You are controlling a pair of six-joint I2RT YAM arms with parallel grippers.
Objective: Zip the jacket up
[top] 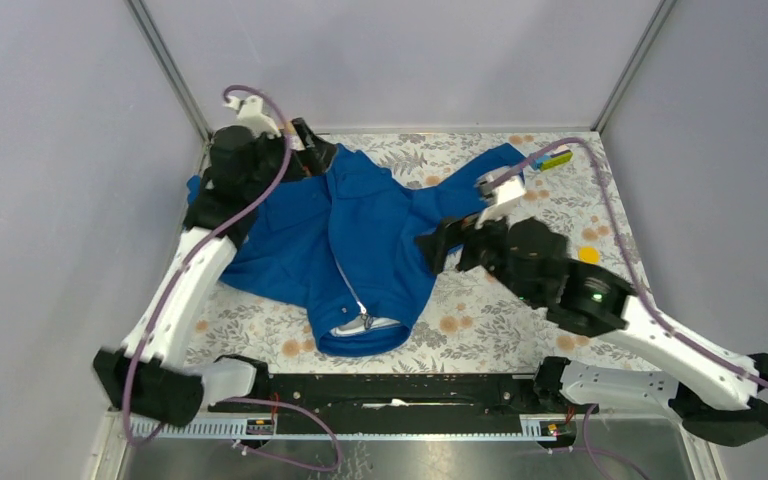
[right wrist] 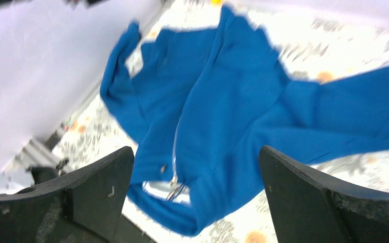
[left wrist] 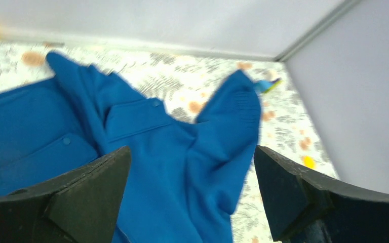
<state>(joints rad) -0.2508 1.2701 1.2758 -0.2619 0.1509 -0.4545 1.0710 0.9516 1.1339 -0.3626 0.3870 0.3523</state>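
The royal-blue jacket point(top: 380, 220) lies spread on the floral cloth, its collar toward the near edge and one sleeve reaching to the back right. The zipper runs down its front to a metal pull point(top: 365, 320) at the collar, where white lining point(right wrist: 157, 190) shows. My left gripper point(top: 312, 147) hangs open over the jacket's far left edge, nothing between its fingers point(left wrist: 96, 187). My right gripper point(top: 442, 243) is open above the jacket's right side, empty. The right wrist view looks down on the jacket point(right wrist: 223, 91) and the pull point(right wrist: 173, 182). The left wrist view shows the jacket point(left wrist: 147, 147) and its sleeve point(left wrist: 235, 111).
A small yellow-green object point(top: 557, 158) lies at the back right corner beside the sleeve end. A yellow piece point(top: 588, 255) sits on the cloth near the right arm. Grey walls close in the left, back and right. A black rail point(top: 390, 390) runs along the near edge.
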